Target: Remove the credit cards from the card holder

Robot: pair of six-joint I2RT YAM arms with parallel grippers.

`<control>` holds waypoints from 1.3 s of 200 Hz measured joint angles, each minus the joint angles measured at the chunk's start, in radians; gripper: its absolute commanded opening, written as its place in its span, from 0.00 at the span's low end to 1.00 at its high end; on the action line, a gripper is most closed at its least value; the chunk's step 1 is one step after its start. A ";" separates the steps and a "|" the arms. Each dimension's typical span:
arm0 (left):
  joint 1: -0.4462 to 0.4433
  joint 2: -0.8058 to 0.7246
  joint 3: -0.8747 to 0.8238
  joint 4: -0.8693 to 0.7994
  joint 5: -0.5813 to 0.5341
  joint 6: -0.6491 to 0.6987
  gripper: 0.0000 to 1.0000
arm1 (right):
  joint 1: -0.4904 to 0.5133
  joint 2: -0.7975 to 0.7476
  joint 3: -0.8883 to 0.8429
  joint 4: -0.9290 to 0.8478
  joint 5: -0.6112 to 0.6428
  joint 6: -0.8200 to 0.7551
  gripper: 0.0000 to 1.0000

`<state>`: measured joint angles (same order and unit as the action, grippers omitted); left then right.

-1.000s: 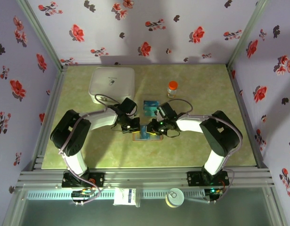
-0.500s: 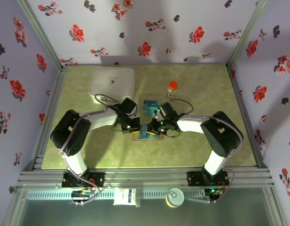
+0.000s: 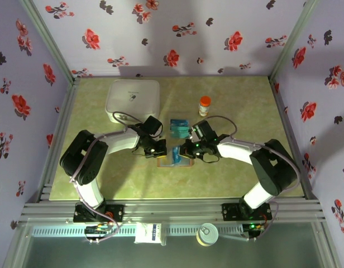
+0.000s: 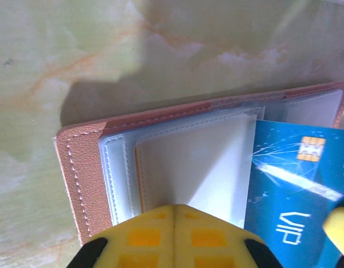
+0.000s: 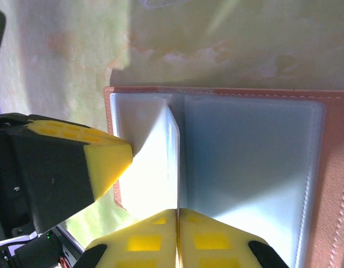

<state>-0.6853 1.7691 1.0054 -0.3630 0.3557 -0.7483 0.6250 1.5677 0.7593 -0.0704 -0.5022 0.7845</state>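
One card holder [image 4: 82,184] beneath closed left gripper [image 4: 173,209], one blue card [image 4: 295,190] pinched by right gripper [image 5: 177,213]

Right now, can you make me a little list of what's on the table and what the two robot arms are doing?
card holder: lying open and flat
blue card: sticking partway out of the card holder
left gripper: jaws shut, tips pressing on the card holder
right gripper: jaws shut, seemingly pinching the blue card
loose cards: lying just beyond the card holder
white box: far left
orange-capped bottle: standing to the right of the white box
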 measured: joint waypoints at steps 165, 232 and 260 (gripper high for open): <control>0.008 -0.164 0.013 -0.057 -0.031 0.005 0.06 | -0.012 -0.199 0.150 -0.417 0.156 -0.330 0.06; 0.057 -0.255 0.009 -0.090 -0.061 0.024 0.10 | -0.018 -0.176 0.309 -0.566 0.277 -0.746 0.00; 0.070 -0.297 -0.036 -0.099 -0.069 0.023 0.12 | -0.021 -0.114 0.392 -0.614 0.322 -0.932 0.00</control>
<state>-0.6151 1.4719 0.9695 -0.4622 0.2871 -0.7254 0.6044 1.4532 1.1515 -0.6842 -0.1806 -0.1474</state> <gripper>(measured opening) 0.105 0.059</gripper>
